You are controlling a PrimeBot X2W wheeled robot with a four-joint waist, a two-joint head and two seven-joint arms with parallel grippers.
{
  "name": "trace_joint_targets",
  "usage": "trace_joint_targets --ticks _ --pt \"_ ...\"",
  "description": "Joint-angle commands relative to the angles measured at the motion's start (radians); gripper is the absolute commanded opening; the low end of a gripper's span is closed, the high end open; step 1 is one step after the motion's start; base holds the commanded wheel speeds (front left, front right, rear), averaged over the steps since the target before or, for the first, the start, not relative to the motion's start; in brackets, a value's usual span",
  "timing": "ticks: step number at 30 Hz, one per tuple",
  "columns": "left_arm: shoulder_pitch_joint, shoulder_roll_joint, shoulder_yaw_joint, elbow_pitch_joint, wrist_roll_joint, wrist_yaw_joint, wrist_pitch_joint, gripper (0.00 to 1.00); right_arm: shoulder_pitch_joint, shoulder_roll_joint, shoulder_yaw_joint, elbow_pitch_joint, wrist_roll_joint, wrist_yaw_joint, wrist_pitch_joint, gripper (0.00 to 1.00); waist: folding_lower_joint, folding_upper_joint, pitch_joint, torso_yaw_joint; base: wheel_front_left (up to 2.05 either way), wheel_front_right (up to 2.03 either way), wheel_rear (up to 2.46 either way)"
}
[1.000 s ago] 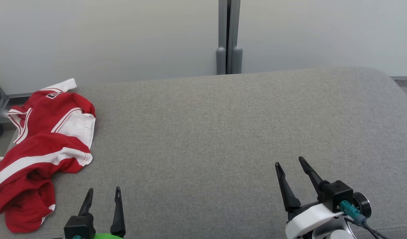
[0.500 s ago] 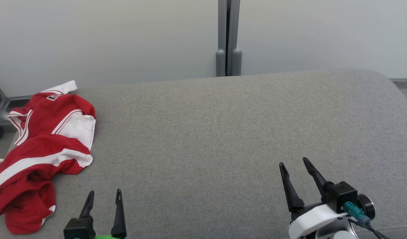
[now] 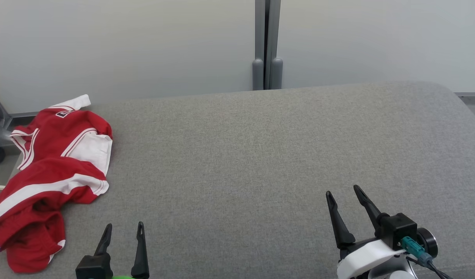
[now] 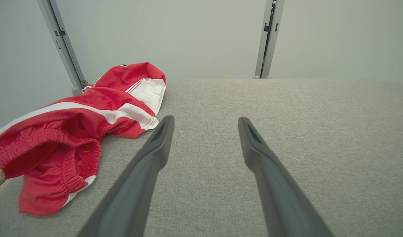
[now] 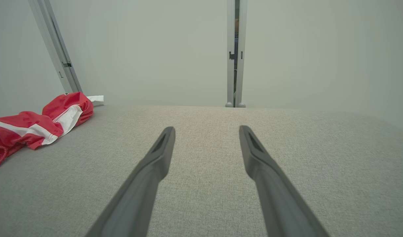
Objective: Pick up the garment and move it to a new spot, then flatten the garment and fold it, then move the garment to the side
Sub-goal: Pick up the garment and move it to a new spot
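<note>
One gray pad (image 3: pixel 260 155) spans the frame. Red-and-white garment (image 3: pixel 47 178) lies crumpled at its left edge, middle to lower left. Right gripper (image 3: pixel 342 190) at lower right, fingers spread, empty. Left gripper (image 3: pixel 124 225) at bottom left, spread, empty, near the garment, not touching.

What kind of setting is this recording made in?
Likely a lab test bay, not a home: grey fabric-covered surface, plain pale wall panels joined by a metal post, one crumpled red-and-white garment.
</note>
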Motion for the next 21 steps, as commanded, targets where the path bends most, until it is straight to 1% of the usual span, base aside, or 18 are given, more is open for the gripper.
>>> trace_joint_targets --ticks 1,15,18,21 --pt "0.013 0.007 0.001 -0.003 -0.009 0.009 0.000 1.00 0.010 -0.004 0.000 -0.004 0.001 0.000 -0.005 1.00 0.0000 -0.0001 0.001 0.000 0.00 0.00 0.00" --pt "0.008 0.015 -0.010 -0.009 -0.016 0.016 0.006 1.00 0.010 -0.004 -0.006 -0.007 -0.003 0.000 -0.005 1.00 0.0000 -0.0001 0.004 0.006 0.00 0.00 0.00" --pt "-0.002 0.016 -0.014 -0.010 -0.016 0.017 0.007 1.00 0.013 -0.003 -0.010 -0.010 -0.002 0.000 -0.005 1.00 0.0000 -0.0001 0.006 0.020 0.00 0.00 0.00" --pt "-0.010 0.016 -0.011 -0.011 -0.019 0.020 0.008 1.00 0.016 -0.003 -0.010 -0.011 -0.002 0.000 -0.005 1.00 0.0000 -0.0001 0.008 0.049 0.00 0.00 0.00"
